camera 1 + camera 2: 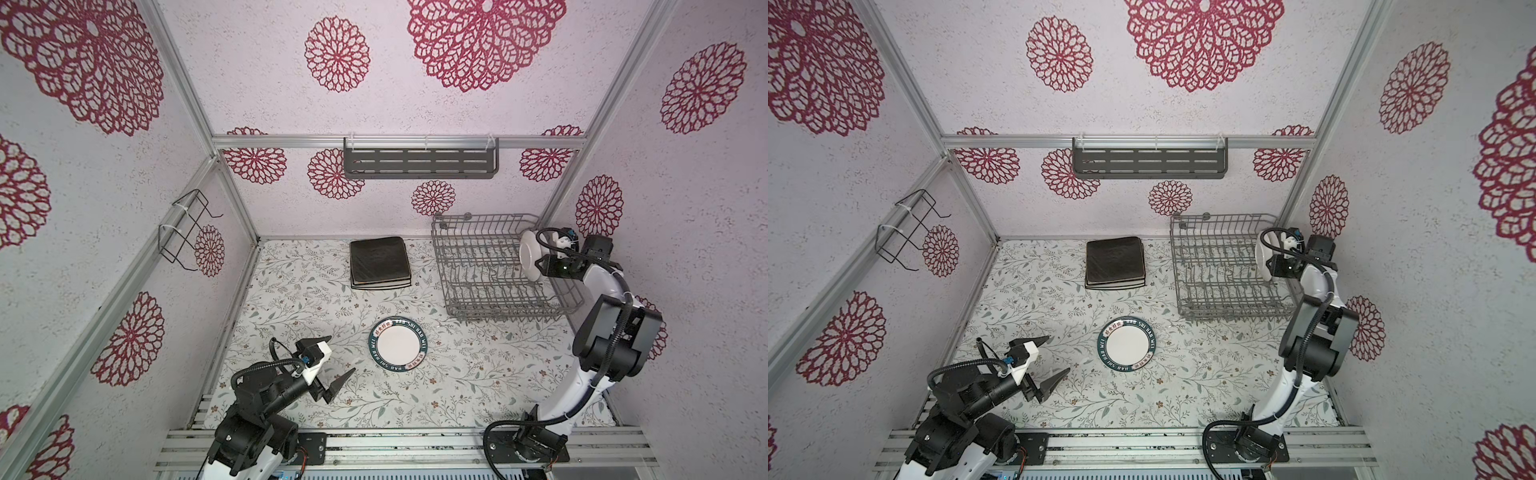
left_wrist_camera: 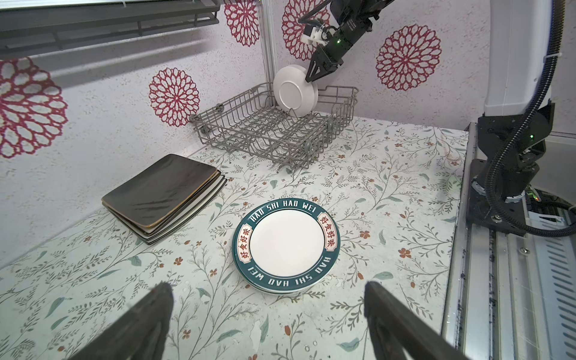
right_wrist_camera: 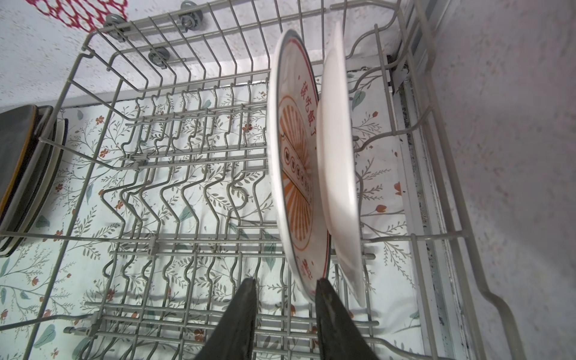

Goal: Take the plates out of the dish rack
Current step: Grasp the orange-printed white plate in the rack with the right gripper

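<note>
The grey wire dish rack stands at the back right. Two round plates stand upright at its right end, one with an orange print and one showing its white back. My right gripper is open over the printed plate's rim, which lies against one finger. A stack of teal-rimmed round plates lies mid-table. Dark square plates lie stacked on cream ones. My left gripper hovers open and empty by the round stack.
A dark slotted shelf hangs on the back wall and a black wire holder on the left wall. Aluminium rails run along the front edge, carrying both arm bases. The rack sits close to the right wall.
</note>
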### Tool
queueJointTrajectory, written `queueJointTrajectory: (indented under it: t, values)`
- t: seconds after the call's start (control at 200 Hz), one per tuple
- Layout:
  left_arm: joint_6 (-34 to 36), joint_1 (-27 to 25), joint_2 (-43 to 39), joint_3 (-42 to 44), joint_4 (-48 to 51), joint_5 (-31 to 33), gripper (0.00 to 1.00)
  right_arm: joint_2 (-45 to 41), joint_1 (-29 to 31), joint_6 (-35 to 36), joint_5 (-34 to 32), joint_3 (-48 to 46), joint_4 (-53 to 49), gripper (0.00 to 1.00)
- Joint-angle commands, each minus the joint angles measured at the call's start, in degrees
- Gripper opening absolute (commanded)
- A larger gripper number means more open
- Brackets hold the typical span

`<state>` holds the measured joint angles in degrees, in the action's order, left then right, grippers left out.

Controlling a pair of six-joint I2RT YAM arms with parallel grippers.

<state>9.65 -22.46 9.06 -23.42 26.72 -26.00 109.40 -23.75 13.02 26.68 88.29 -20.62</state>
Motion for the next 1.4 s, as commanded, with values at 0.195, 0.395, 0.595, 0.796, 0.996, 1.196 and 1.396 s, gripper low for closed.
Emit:
queueJointTrajectory:
  t: [0.195,0.395,0.595,0.796,0.996,1.196,1.396]
  values:
    - [0.7,0.1,1.9,0.8,-1.4,0.9,0.97,2.4,0.1,1.7,0.7,4.3,0.8,0.34]
    - [0.7,0.1,3.1,0.8,-1.5,1.3,0.97,3.5,0.3,2.0,1.0,5.2,0.9,0.28]
    - [0.7,0.1,3.8,0.8,-1.6,1.7,0.98,4.8,0.6,2.2,1.3,6.0,1.0,0.27]
    - [0.7,0.2,3.8,0.8,-1.7,1.8,0.97,5.6,1.1,2.2,1.2,6.7,1.1,0.27]
    - [0.6,0.2,3.6,0.8,-1.7,1.7,0.97,5.2,1.2,2.3,1.0,6.8,1.1,0.2]
    - [0.7,0.2,3.0,0.8,-1.7,1.5,0.97,4.3,1.3,2.3,1.2,6.7,1.3,0.17]
    - [0.7,0.2,2.1,0.9,-1.7,1.3,0.97,3.8,1.6,2.4,1.1,6.7,1.4,0.14]
